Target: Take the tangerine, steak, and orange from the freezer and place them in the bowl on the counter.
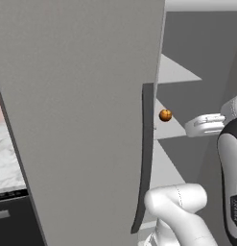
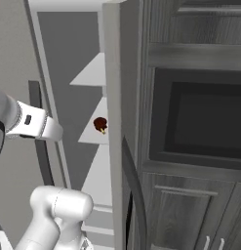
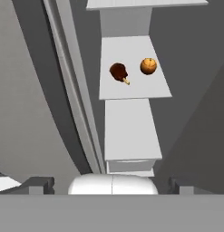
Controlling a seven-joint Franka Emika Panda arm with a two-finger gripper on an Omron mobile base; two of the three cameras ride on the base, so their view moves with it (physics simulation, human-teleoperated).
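Left base view: freezer [image 1: 81, 120] door open, handle [image 1: 145, 158] along its edge; an orange fruit [image 1: 165, 115] lies on a middle shelf [image 1: 163, 130].

Right base view: steak [image 2: 100, 124] on the same shelf.

Hand view: gripper [image 3: 111, 183] fingers spread wide, holding nothing, well short of steak and fruit, which lie near each other, apart.

Our arm reaches toward the freezer [image 1: 91, 120] interior, wrist level with its middle shelf; gripper [image 3: 111, 183] jaws spread wide, holding nothing.
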